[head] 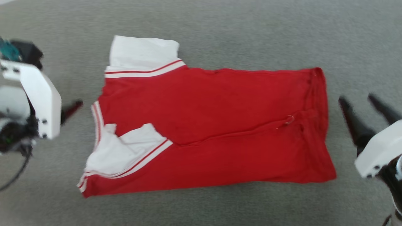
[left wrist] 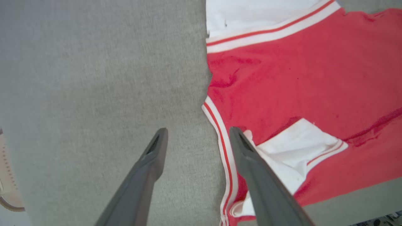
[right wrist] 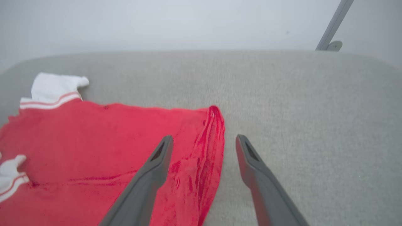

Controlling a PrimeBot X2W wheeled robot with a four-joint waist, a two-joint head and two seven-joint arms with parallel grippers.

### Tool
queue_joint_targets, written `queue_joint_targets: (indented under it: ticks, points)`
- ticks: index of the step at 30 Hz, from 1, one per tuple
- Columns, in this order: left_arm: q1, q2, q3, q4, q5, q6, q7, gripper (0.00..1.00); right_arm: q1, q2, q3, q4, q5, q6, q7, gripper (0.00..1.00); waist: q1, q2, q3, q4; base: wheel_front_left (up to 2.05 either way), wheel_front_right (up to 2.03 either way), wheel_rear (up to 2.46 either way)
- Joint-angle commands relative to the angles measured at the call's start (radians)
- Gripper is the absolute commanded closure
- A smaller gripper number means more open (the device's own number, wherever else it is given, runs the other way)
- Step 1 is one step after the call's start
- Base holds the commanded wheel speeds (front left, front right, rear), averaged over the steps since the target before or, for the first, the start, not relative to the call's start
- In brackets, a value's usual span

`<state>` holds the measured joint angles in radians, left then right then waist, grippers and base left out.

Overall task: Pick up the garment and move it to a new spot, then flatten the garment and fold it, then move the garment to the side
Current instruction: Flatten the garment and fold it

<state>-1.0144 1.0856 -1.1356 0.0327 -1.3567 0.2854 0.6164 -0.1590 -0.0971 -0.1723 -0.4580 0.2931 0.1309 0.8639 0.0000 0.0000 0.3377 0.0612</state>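
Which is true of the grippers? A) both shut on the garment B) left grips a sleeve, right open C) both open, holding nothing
C: the left gripper and right gripper have their fingers spread with nothing between them, and the garment lies loose on the grey surface.

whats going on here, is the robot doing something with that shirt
A two-armed robot is folding a red garment laid out on a grey fabric surface. The garment looks partly folded: its near side is turned over the body and the near white sleeve is tucked in, while the far sleeve sticks out. The left jaws stand open at the collar end and the right jaws stand open at the hem end. Neither holds anything.
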Motion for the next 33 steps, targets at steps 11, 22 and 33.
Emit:
queue_joint_targets:
  ticks: [11,22,33]
  points:
    - [-0.183,-0.085,0.029,0.264,0.101,-0.138,-0.008,0.0,-0.124,0.046,0.047,0.093,-0.001,0.0,-0.509,0.0,0.0,0.0,0.089,-0.166,0.0,0.0,0.0]
    - [-0.292,-0.148,0.023,0.529,0.138,-0.223,0.039,0.0,-0.156,0.047,0.165,0.196,0.052,0.0,-0.635,0.0,0.0,0.0,0.166,-0.264,0.0,0.0,0.0]
    - [-0.303,-0.25,-0.016,0.71,0.143,-0.248,0.107,0.0,-0.236,0.047,0.248,0.262,0.026,0.0,-0.51,0.0,0.0,0.0,0.22,-0.29,0.0,0.0,0.0]
